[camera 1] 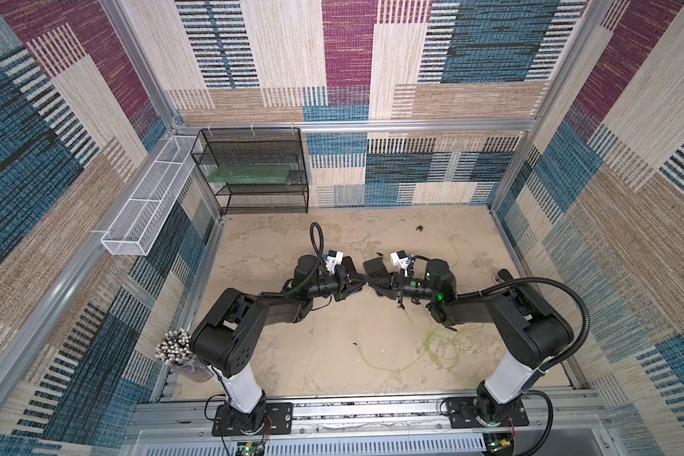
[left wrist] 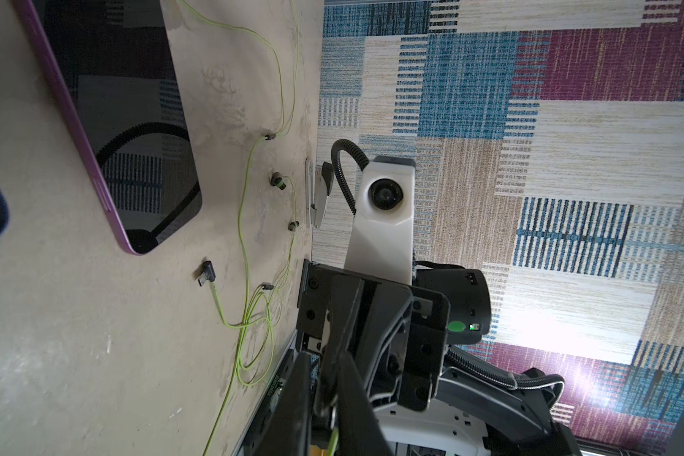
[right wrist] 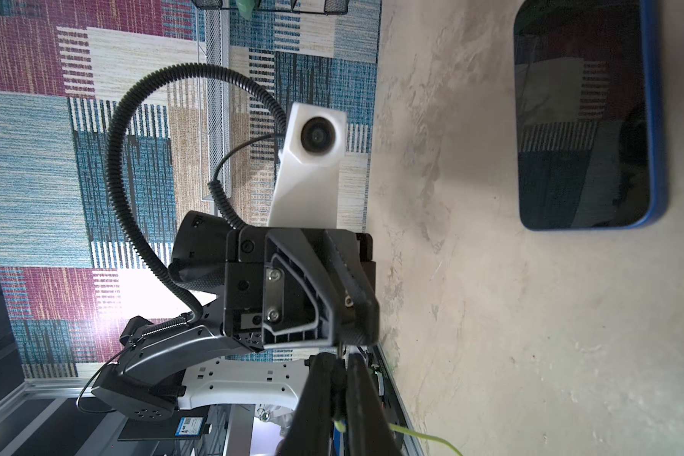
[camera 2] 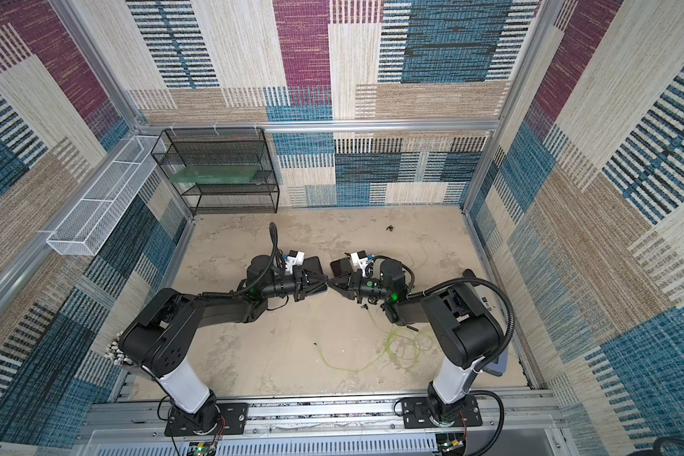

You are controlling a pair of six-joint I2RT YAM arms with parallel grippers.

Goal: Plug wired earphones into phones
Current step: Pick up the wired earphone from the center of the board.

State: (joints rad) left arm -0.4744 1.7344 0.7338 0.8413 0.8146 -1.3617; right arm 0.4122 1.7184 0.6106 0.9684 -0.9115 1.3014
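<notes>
Both grippers meet tip to tip above mid-table in both top views, the left gripper (camera 1: 364, 285) facing the right gripper (camera 1: 373, 284). A pale green cable of the wired earphones (camera 1: 366, 304) hangs from that meeting point. In the right wrist view my right gripper (right wrist: 338, 361) is shut on the cable (right wrist: 340, 425). In the left wrist view my left gripper (left wrist: 324, 367) stands closed, with green cable (left wrist: 334, 438) between its fingers. Two phones lie just beyond: a blue-edged phone (right wrist: 581, 118) and a purple-edged phone (left wrist: 127, 98). Another plug (left wrist: 206, 274) and earbuds (left wrist: 277, 181) lie loose.
Loops of green cable (camera 1: 443, 347) sprawl on the table near the right arm. A black wire rack (camera 1: 253, 169) stands at the back left, a white mesh basket (camera 1: 147, 205) hangs on the left wall, and a jar of pens (camera 1: 172, 349) sits by the left arm's base.
</notes>
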